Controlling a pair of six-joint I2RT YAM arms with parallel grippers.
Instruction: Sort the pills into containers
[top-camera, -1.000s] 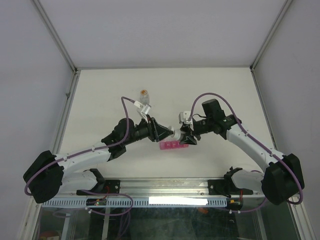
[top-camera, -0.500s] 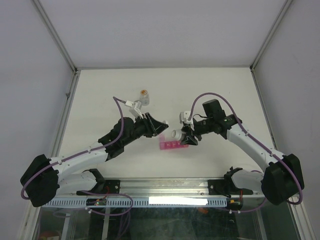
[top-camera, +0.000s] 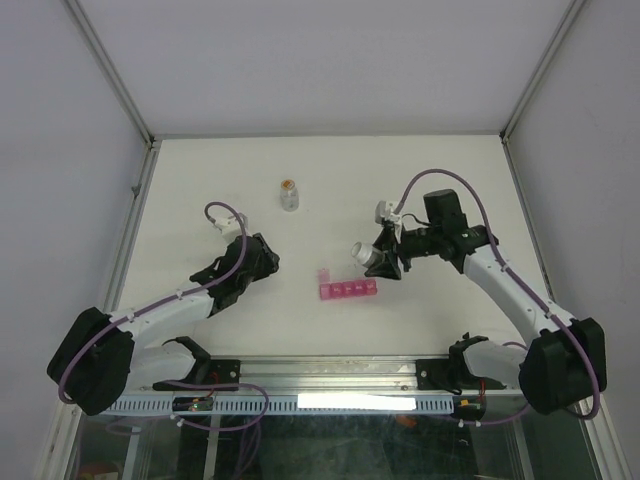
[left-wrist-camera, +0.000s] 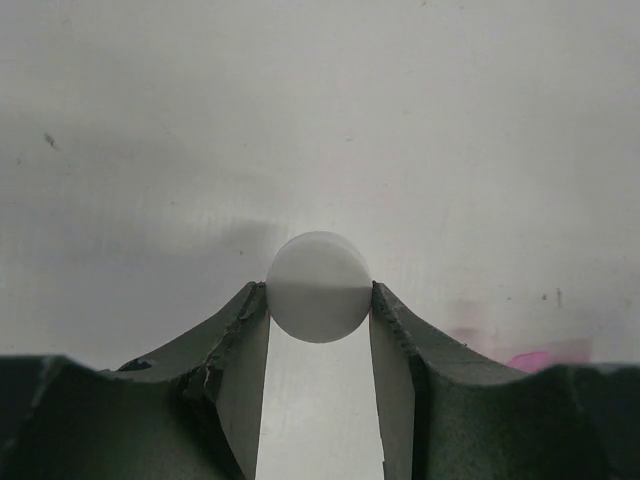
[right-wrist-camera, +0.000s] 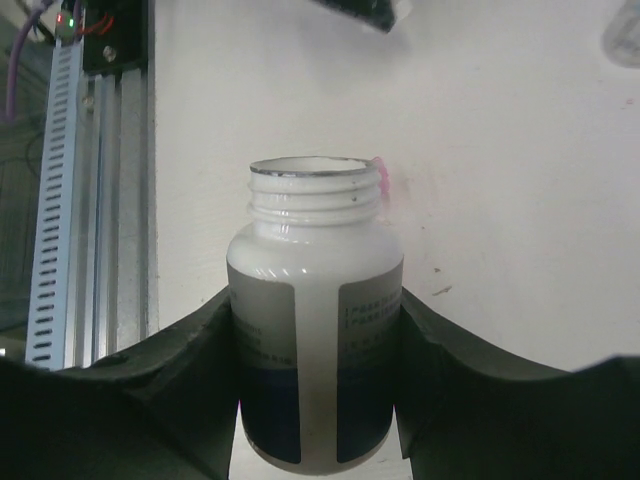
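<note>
A white table (top-camera: 200, 190) fills the floor of a booth with plain pale walls (top-camera: 60, 150), and metal frame rails (top-camera: 130, 215) run along its left and right edges. At the near edge lies a slotted cable duct (top-camera: 150, 404) beside the arm bases.

On the left of the table, the left gripper (top-camera: 264, 262) hangs low over the bare surface. Its fingers are clamped on a round white cap (left-wrist-camera: 318, 287), which shows end-on in the left wrist view. A small clear bottle (top-camera: 289, 194) with an orange-brown cap stands upright farther back, well apart from both arms. The pink pill organiser (top-camera: 347, 290) lies near the middle of the table towards the near edge, its leftmost lid standing open. Just right of it and above it, the right gripper (top-camera: 382, 262) is closed around a white bottle (top-camera: 363, 253), which is tilted with its open mouth to the left.

A second ago the two grippers met over the organiser, the left one on the top of the white bottle. The left arm has since drawn back to the left with the cap, leaving the bottle uncapped. The right arm has shifted slightly right. The organiser and the clear bottle have not moved.
</note>
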